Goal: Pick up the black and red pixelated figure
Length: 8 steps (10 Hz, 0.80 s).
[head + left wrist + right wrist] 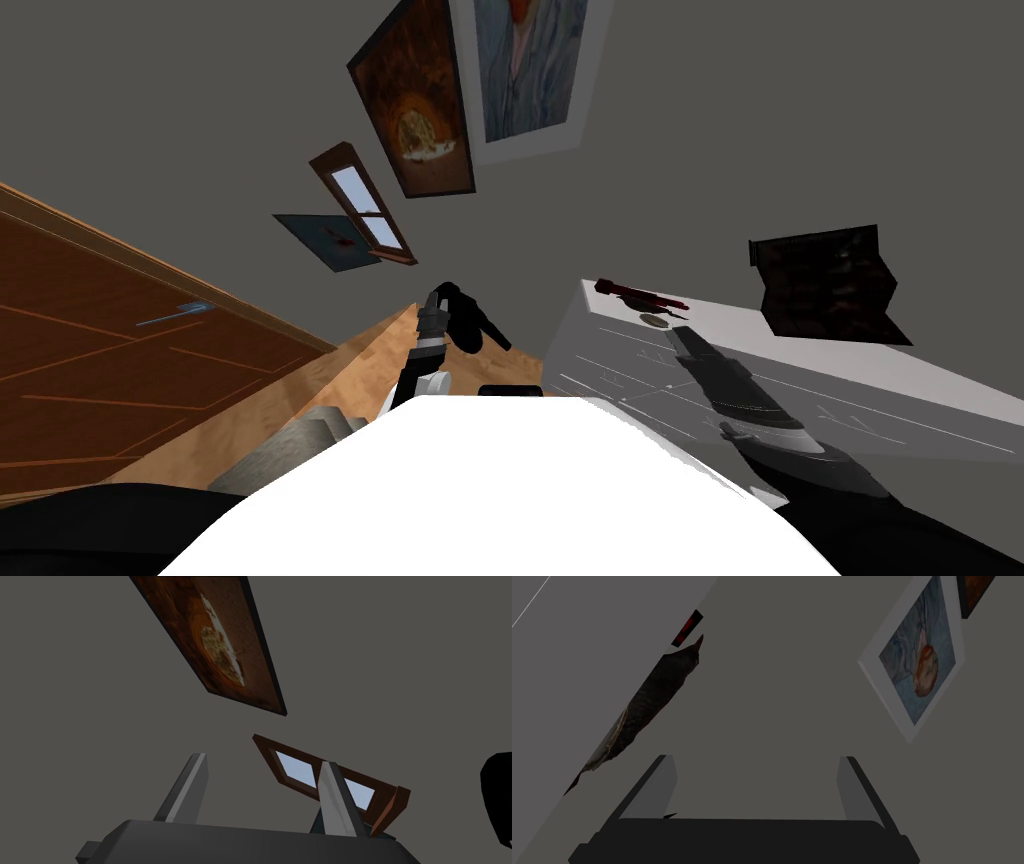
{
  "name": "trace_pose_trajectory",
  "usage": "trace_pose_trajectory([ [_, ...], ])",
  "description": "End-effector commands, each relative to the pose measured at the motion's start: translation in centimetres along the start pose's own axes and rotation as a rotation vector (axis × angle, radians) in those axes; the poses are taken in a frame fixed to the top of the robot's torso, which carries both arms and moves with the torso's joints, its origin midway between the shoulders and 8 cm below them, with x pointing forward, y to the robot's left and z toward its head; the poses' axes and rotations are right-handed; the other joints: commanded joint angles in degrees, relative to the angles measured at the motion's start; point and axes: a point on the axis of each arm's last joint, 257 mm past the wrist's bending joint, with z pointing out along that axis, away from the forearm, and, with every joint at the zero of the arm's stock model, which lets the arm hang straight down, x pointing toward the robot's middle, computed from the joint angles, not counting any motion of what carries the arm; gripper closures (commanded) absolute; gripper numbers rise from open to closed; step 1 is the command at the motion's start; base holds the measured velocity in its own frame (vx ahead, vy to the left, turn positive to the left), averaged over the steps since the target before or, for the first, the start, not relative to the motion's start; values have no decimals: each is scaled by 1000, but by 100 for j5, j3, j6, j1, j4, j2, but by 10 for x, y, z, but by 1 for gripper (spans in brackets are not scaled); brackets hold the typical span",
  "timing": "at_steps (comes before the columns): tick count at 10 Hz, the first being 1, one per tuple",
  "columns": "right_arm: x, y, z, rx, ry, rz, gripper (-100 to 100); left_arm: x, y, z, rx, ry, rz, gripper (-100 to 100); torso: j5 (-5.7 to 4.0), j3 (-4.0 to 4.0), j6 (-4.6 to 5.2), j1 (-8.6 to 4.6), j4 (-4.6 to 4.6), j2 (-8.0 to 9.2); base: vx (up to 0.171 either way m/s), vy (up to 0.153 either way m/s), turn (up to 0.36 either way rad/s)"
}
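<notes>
On the white cabinet point(850, 350) by the grey wall point(700, 150) lies the figure point(638, 293); left hand point(262, 761), right hand point(757, 761) released

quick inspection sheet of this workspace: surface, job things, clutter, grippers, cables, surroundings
surface: white cabinet top, ahead on my right.
job's things: black and red pixelated figure lying near the top's far left corner, untouched.
clutter: small flat dark object beside the figure; dark box further right at the back.
grippers: right gripper open, empty, near the flat object, short of the figure; left gripper open, empty, out over the floor.
cables: nothing seen
surroundings: grey wall, brown door, wood floor, window, framed pictures.
</notes>
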Motion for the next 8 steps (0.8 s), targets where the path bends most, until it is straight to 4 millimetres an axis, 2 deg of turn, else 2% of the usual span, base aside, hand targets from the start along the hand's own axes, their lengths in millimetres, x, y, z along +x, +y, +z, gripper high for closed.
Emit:
trace_pose_trajectory([
  [1,-3,-3,-10,19,69,-63,-100,0,0,0,0,0,0,0,0,0,0,0,0,0,35,31,112],
  [4,-18,-10,-27,64,143,-165,-100,0,0,0,0,0,0,0,0,-2,-1,0,-1,-4,39,21,84],
  [5,-16,-13,-35,71,212,-204,-100,0,0,0,0,0,0,0,0,-2,-1,0,-1,-3,52,45,145],
  [7,-28,-13,-38,90,218,-247,-100,0,0,0,0,0,0,0,1,-5,0,4,-2,-9,34,18,30],
  [8,-28,-16,-48,102,296,-290,-100,0,0,0,0,0,0,0,-1,1,1,-2,0,3,28,28,98],
])
